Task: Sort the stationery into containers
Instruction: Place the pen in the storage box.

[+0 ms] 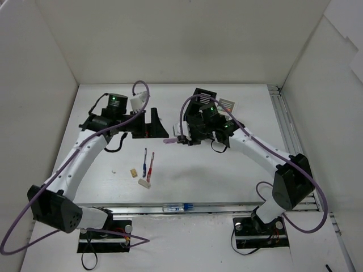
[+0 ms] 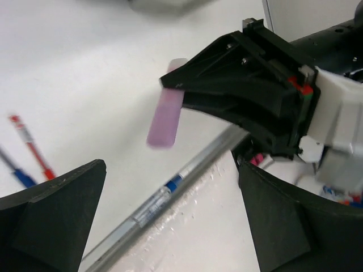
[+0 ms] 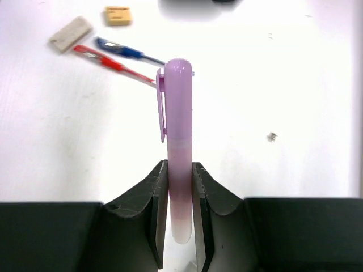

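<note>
My right gripper point(image 1: 181, 139) point(image 3: 180, 215) is shut on the pink marker point(image 1: 170, 140) point(image 3: 179, 141), which it holds above the table, capped end pointing away from the fingers. The left wrist view shows that marker point(image 2: 166, 116) sticking out of the right gripper. My left gripper point(image 1: 156, 126) point(image 2: 171, 170) stands open and empty just left of it. On the table lie a blue pen point(image 1: 145, 160) point(image 3: 125, 51), a red pen point(image 1: 151, 170) point(image 3: 108, 62), a beige eraser point(image 1: 133, 173) point(image 3: 118, 15) and a white eraser point(image 1: 143, 182) point(image 3: 71, 33). The black container point(image 1: 204, 95) and white container point(image 1: 227, 105) sit behind the right arm, partly hidden.
A clear blue-capped tube point(image 1: 176, 207) point(image 2: 150, 204) lies in the metal rail along the table's near edge. A tiny white piece point(image 1: 114, 170) rests left of the beige eraser. White walls close in the table at the back and sides.
</note>
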You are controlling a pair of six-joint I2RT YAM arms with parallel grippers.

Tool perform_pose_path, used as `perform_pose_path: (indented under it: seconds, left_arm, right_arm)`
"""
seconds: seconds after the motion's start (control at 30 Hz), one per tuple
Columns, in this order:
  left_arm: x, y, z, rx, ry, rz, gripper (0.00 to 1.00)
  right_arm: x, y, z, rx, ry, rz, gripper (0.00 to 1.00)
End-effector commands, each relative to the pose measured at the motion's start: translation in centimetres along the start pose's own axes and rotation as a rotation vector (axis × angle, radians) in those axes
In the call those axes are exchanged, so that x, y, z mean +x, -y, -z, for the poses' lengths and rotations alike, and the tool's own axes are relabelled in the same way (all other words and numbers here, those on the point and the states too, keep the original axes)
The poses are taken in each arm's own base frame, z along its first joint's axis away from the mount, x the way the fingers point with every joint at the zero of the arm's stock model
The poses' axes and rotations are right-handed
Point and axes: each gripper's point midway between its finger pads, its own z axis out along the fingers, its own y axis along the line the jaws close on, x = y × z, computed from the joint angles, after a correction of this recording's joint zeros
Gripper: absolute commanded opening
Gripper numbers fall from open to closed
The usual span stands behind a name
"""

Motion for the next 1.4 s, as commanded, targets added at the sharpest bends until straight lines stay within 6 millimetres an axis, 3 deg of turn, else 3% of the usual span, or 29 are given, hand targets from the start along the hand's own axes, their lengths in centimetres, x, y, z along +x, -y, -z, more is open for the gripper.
perform_pose_path:
  seconds: [0.0, 0.07, 0.1, 0.17, 0.27, 0.4, 0.5, 0.83, 1.13, 1.37]
  left_arm:
    - [-4.6, 1.4, 4.6, -0.056, 0.260, -0.092, 1.00]
    - [-4.9, 1.0, 6.2, -0.101, 0.333, -0.088, 1.00]
    - [-5.0, 0.4, 6.7, -0.139, 0.362, -0.086, 1.00]
    - [-4.6, -0.5, 7.7, -0.180, 0.399, -0.067, 1.00]
    - [-3.4, -1.7, 7.4, -0.202, 0.386, -0.033, 1.00]
    - [-2.2, -4.2, 6.8, -0.274, 0.383, 0.009, 1.00]
    - [-1.7, -4.9, 6.3, -0.283, 0.381, 0.013, 1.00]
    - [-0.3, -5.6, 4.3, -0.286, 0.315, -0.040, 1.00]
    - [0.4, -5.8, 3.2, -0.301, 0.271, -0.059, 1.00]
    - [1.2, -5.6, 2.1, -0.310, 0.228, -0.079, 1.00]
  right_arm:
    - [-1.2, 5.1, 2.7, 0.192, 0.070, 0.006, 0.00]
    - [-0.6, 7.1, 4.0, 0.306, 0.099, -0.090, 0.00]
    - [0.4, 9.9, 6.0, 0.452, 0.115, -0.083, 0.00]
    - [1.0, 12.7, 8.7, 0.598, 0.151, -0.150, 0.00]
    - [5.4, 17.8, 14.2, 0.836, 0.112, -0.323, 0.00]
    - [8.9, 20.5, 17.6, 0.969, 0.099, -0.399, 0.00]
    - [10.8, 21.8, 18.9, 1.005, 0.101, -0.436, 0.00]
    - [15.7, 23.5, 20.0, 1.016, 0.102, -0.492, 0.00]
    - [19.4, 20.8, 19.2, 0.954, 0.088, -0.566, 0.03]
    - [18.8, 18.6, 17.5, 0.851, 0.118, -0.556, 0.06]
